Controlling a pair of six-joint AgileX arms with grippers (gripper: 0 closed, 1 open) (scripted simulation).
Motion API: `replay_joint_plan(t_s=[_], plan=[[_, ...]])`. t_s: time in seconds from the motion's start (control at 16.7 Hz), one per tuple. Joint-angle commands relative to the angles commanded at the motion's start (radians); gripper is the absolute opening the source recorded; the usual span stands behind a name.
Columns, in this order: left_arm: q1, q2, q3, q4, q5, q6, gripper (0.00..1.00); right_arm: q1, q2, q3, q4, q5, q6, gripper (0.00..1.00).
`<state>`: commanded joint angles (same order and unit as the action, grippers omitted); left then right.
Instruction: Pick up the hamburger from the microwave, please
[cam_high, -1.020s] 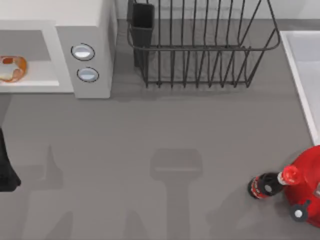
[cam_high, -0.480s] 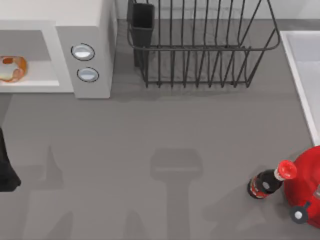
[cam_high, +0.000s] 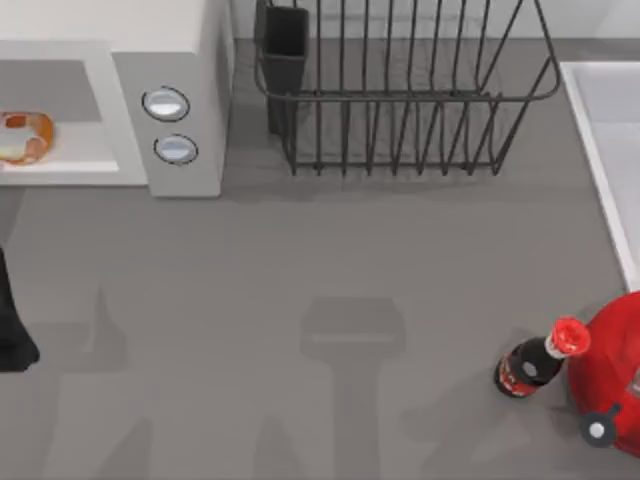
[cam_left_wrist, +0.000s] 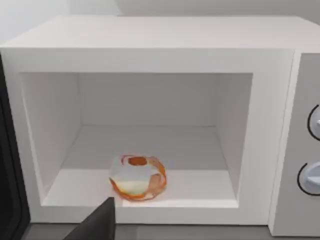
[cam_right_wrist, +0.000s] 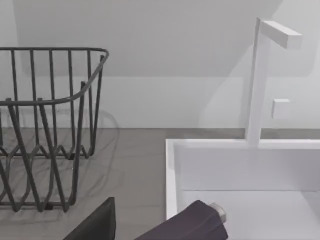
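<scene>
The white microwave (cam_high: 165, 60) stands at the table's back left, its cavity open towards the front. The hamburger (cam_high: 22, 138), a small orange-tan bun with a whitish filling, lies on the cavity floor near the front lip. In the left wrist view the hamburger (cam_left_wrist: 137, 177) sits low and centred in the microwave (cam_left_wrist: 150, 55) cavity. A dark part of my left gripper (cam_left_wrist: 97, 225) sits in front of the opening, clear of the bun. My left arm (cam_high: 12, 325) is at the table's left edge. My right gripper (cam_right_wrist: 95, 226) is over the table's right side.
A black wire rack (cam_high: 400, 90) stands at the back centre. A white sink (cam_high: 600, 140) with a faucet (cam_right_wrist: 260, 80) fills the right side. A red-capped dark bottle (cam_high: 535, 362) leans against a large red object (cam_high: 612, 380) at the front right. The microwave's dark door (cam_left_wrist: 7, 175) hangs open.
The bottle has tipped more upright, its red cap moving up and a little left. My left arm has shifted slightly towards the back. The hamburger has stayed put.
</scene>
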<state>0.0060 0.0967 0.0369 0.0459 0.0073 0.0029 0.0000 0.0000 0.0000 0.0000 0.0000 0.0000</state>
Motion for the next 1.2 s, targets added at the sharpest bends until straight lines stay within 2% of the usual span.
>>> replay_joint_plan(t_s=[0.42, 1.2], plan=[[0.031, 0.494, 0.189, 0.234, 0.037, 0.015, 1.00, 0.000, 0.000, 0.000, 0.000, 0.000, 0.000, 1.00], [0.112, 1.800, 0.686, 0.854, 0.136, 0.054, 1.00, 0.000, 0.000, 0.000, 0.000, 0.000, 0.000, 1.00]])
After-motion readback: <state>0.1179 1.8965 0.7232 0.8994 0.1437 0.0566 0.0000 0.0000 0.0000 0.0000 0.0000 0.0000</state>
